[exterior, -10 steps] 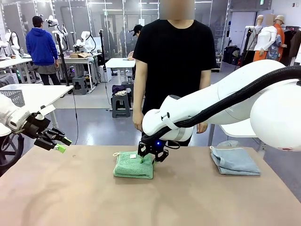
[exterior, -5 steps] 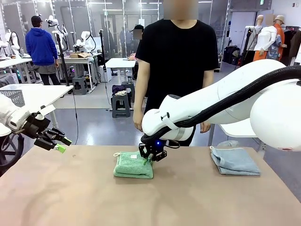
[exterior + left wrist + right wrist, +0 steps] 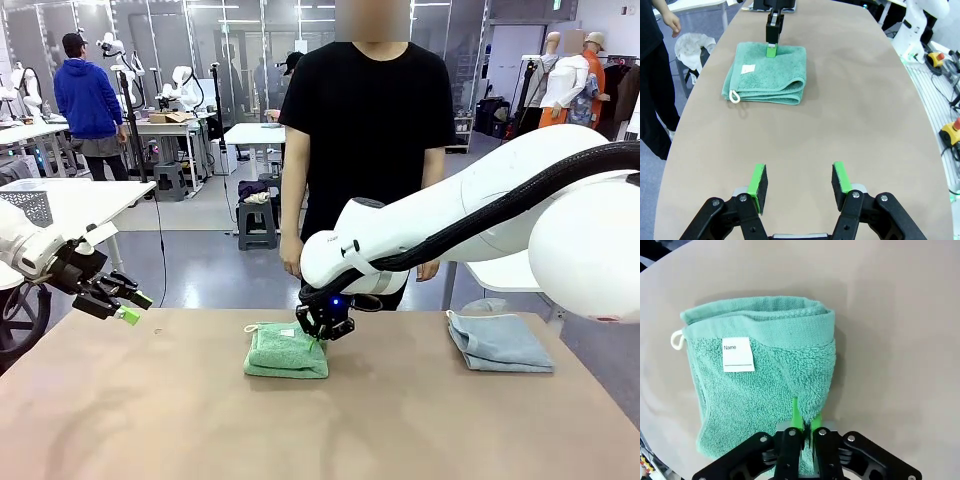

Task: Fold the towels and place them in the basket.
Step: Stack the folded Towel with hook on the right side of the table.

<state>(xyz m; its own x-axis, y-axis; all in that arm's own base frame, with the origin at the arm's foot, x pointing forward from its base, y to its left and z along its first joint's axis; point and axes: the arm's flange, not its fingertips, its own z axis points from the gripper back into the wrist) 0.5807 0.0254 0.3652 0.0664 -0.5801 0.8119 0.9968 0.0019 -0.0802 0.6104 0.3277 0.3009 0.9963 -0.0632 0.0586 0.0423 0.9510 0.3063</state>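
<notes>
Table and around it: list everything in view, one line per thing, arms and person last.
green towel: 1, mint green, folded, mid table toward the far edge, white name tag on top
blue towel: 1, light blue-grey, folded, far right of the table
table: 1, tan, rounded, between robot and person
side table: 1, white, off the table's left
right gripper: 1, black with green pads, shut on a pinch of the green towel at its edge
left gripper: 1, black with green pads, open, in the air over the table's left end
person: 1, black T-shirt, standing at the far side, arms down
</notes>
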